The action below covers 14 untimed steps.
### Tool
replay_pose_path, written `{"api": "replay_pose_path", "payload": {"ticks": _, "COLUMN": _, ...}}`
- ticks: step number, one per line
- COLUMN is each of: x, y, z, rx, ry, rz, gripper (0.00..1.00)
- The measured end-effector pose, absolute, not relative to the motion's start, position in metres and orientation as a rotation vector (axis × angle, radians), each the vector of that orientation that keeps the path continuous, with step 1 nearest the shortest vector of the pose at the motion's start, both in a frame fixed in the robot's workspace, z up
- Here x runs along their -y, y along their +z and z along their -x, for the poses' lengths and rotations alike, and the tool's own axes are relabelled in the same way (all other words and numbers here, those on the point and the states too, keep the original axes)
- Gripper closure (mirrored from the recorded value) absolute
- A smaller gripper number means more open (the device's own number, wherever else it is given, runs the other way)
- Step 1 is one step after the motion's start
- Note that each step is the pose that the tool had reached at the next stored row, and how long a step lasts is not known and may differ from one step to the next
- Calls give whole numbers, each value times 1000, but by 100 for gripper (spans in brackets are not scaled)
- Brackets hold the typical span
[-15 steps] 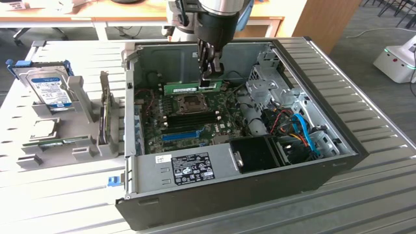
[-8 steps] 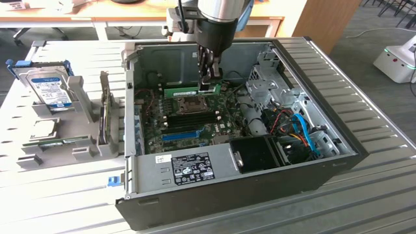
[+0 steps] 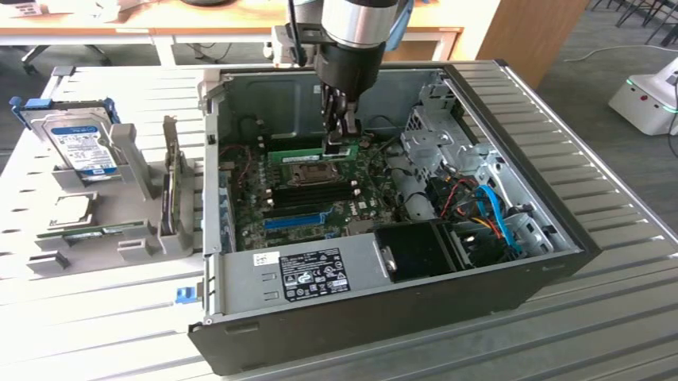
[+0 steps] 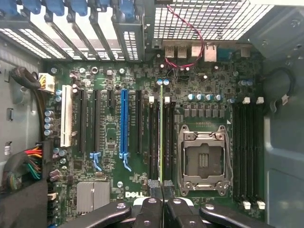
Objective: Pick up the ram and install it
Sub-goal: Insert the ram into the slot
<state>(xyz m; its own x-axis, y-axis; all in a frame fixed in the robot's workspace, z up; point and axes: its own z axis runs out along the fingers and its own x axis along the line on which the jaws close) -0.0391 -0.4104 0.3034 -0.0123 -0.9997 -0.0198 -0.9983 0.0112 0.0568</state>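
Observation:
The ram [image 4: 161, 133] is a thin green stick seen edge-on, held above the motherboard. In the exterior view the ram [image 3: 302, 153] is seen against the far side of the motherboard, inside the open computer case [image 3: 529, 270]. My gripper [image 4: 161, 187] reaches down into the case and is shut on the end of the ram, one dark fingertip [image 4: 153, 185] on each side of it. In the exterior view, the gripper [image 3: 339, 141] hangs straight down over the stick's right end.
A blue long slot [image 4: 124, 123] and several black slots run parallel to the ram. More black memory slots [image 4: 247, 147] lie beyond the socket. Blue and orange cables [image 3: 493, 210] and a black fan shroud [image 3: 424, 250] crowd the case. A hard drive [image 3: 85, 147] stands on a grey fixture outside.

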Motion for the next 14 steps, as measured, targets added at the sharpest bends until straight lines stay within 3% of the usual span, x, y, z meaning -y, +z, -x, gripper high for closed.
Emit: {"api": "replay_pose_path", "payload": {"ticks": 14, "x": 410, "y": 279, "z": 39, "rx": 2215, "ry": -85, "rz": -2189, "gripper": 88}}
